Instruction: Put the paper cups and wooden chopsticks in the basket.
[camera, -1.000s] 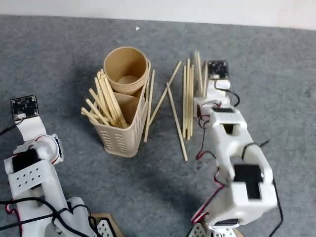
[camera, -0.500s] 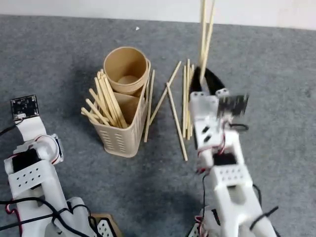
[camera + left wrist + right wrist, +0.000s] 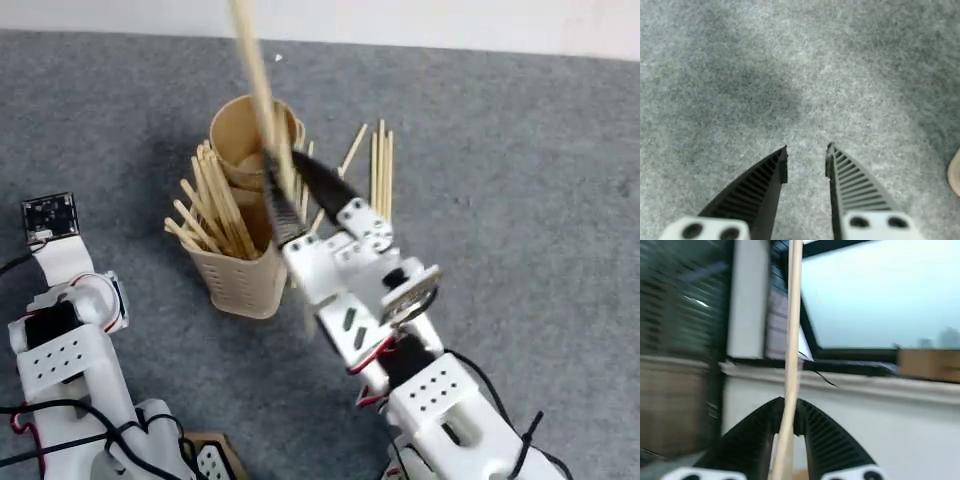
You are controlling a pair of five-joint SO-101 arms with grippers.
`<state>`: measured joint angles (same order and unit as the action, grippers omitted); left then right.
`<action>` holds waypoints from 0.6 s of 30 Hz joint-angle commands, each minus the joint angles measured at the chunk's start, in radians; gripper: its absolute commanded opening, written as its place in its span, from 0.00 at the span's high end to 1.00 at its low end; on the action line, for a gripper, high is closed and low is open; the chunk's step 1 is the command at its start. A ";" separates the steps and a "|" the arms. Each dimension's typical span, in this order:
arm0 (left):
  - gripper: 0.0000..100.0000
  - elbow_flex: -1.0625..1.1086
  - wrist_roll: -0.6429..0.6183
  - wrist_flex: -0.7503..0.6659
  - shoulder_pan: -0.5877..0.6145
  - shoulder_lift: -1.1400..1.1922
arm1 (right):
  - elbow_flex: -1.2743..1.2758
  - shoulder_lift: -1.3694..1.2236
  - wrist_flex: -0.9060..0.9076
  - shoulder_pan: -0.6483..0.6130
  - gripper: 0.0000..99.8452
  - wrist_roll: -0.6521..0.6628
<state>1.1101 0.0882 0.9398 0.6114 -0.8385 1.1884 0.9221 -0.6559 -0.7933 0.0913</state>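
My right gripper (image 3: 285,190) is raised over the beige basket (image 3: 245,275), shut on wooden chopsticks (image 3: 257,72) that stick up out of the frame's top. In the right wrist view the chopsticks (image 3: 791,340) rise between the black fingers (image 3: 827,440). The basket holds stacked paper cups (image 3: 240,135) and several chopsticks (image 3: 212,210). More chopsticks (image 3: 380,170) lie on the grey carpet to the basket's right. My left gripper (image 3: 806,156) is open, pointing at bare carpet at the table's left.
The left arm (image 3: 60,330) stays at the lower left, well away from the basket. Grey carpet (image 3: 520,200) spreads open to the right and behind. A white wall edge (image 3: 450,20) runs along the far side.
My right gripper lifted chopsticks off the carpet, tilted them upright and swung left over the basket. The left arm has not moved.
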 commanded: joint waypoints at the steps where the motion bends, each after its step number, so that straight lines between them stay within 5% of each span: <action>1: 0.84 -0.004 0.005 -0.011 -0.007 -0.016 | -0.076 0.016 -0.018 -0.088 1.00 0.009; 12: 0.84 -0.004 0.005 -0.009 -0.005 -0.016 | -0.263 -0.519 -0.292 -0.082 1.00 0.014; 18: 0.84 -0.004 0.005 -0.012 -0.005 -0.016 | -0.189 -0.556 -0.298 -0.081 0.99 0.014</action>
<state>1.1101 0.0882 0.9398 0.6114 -0.8385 0.9950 0.3560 -0.9306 -0.8853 0.0944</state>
